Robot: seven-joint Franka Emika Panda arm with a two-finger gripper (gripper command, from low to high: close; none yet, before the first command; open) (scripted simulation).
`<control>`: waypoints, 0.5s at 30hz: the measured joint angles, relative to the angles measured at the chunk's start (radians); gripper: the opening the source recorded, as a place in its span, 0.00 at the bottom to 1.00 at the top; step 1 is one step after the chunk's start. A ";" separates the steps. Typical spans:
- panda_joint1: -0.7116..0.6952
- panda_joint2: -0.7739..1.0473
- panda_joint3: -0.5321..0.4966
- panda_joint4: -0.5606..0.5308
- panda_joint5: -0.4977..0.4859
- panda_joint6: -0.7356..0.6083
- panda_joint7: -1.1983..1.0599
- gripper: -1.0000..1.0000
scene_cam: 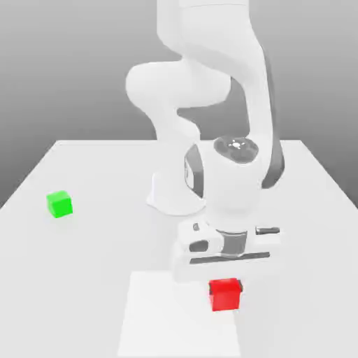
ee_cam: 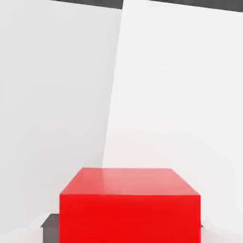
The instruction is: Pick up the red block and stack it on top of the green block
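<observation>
The red block [scene_cam: 224, 295] rests on the table near the front, on a paler square patch. My gripper [scene_cam: 225, 285] is lowered straight over it, and its jaws hug the cube's two sides. In the hand view the red block [ee_cam: 129, 209] looms large, with a dark fingertip [ee_cam: 50, 227] pressed against one side. The gripper is shut on the red block. The green block [scene_cam: 59, 203] sits apart on the table, far toward the exterior view's left and farther back.
The white table [scene_cam: 91, 280] carries a lighter square patch [scene_cam: 161, 321] under the red block. The arm's white base [scene_cam: 171, 196] stands behind the gripper, between the two blocks and to the green block's right.
</observation>
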 joint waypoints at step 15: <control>-0.290 -0.401 -0.162 -0.068 -0.053 -0.309 -0.062 0.00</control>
